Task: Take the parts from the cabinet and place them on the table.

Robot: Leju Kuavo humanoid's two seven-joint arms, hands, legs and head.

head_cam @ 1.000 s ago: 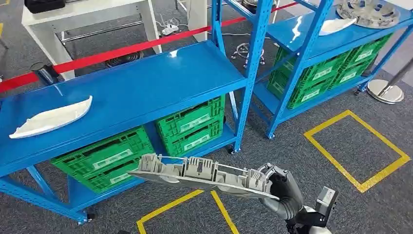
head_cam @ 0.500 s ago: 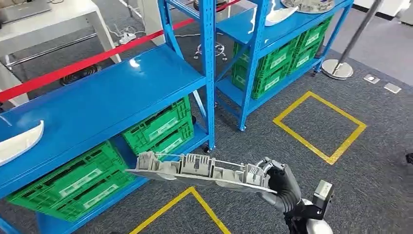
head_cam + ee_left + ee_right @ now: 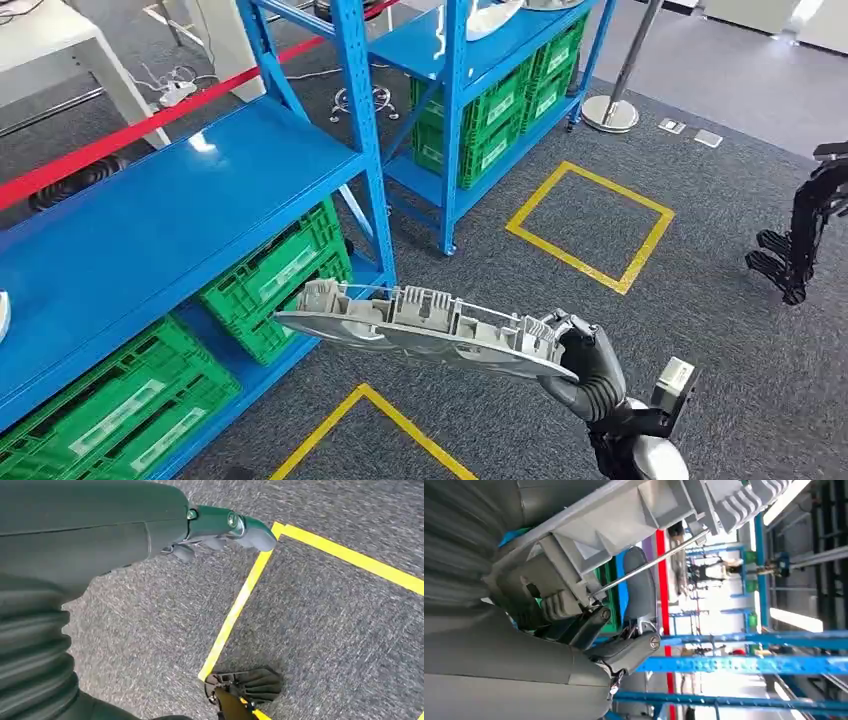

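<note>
— Where was the part (image 3: pixel 425 333) at that point?
— In the air over the carpet, carried roughly level. It was a long grey moulded piece with ribbed clips along its upper edge, and it reached out well to the left of the right robot hand (image 3: pixel 580 362), which gripped it by one end

— A firm hold?
— It looked so. In the right wrist view the fingers (image 3: pixel 634 595) were wrapped round the part's end bracket, thumb on the other side

— And the left robot hand (image 3: pixel 220 530)?
— It hung over the grey floor beside a yellow tape line (image 3: pixel 235 605), holding nothing, fingers loosely curled rather than spread

— So which step was this?
— I'd judge the carry: the part was off the blue shelving (image 3: pixel 170 210), which stood beyond and to the left of the right robot hand

— What did the next move call for?
— Finding the bench, which I could not make out for certain, and keeping the long overhanging end clear of the blue uprights (image 3: pixel 365 150)
</note>
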